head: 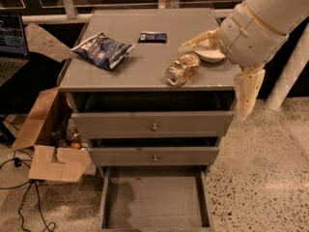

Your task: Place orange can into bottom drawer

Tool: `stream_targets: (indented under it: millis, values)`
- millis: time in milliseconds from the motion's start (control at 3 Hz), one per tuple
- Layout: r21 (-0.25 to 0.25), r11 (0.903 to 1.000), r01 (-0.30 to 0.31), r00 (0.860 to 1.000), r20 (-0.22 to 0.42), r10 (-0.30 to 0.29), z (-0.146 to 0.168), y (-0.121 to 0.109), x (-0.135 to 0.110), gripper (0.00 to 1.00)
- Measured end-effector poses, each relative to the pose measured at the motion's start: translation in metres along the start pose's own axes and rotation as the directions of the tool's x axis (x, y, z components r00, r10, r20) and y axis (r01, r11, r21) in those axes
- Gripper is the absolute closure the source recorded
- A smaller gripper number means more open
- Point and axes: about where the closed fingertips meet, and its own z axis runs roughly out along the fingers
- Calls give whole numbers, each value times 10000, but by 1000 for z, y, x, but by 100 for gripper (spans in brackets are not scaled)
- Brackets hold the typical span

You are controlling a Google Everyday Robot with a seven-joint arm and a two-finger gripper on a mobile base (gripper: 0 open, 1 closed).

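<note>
The orange can point(182, 69) lies on its side on the grey cabinet top point(140, 66), near the front right edge. My gripper point(211, 83) hangs at the cabinet's right side, just right of the can and not touching it. It is open and empty: one finger point(198, 39) reaches left over the top behind the can, the other point(247, 94) points down past the right front corner. The bottom drawer point(154, 199) is pulled out and its grey floor is bare.
A cream bowl point(210, 56) sits behind the can, partly hidden by my gripper. A blue snack bag point(104, 50) and a small dark packet point(152, 36) lie further left. The two upper drawers point(153, 125) are shut. A cardboard box point(46, 139) and a laptop point(9, 47) stand left.
</note>
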Motion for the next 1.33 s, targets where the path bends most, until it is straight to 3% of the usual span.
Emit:
stream_targets:
  millis: [333,667,1333]
  values:
    - [354,9947,-965,9946,-347,977,10,-2,36,0]
    - [512,9884,-1432,9861,-782,1469,20,-16,78,0]
    - [389,9956,-851,9931,-782,879,42,-59,122,0]
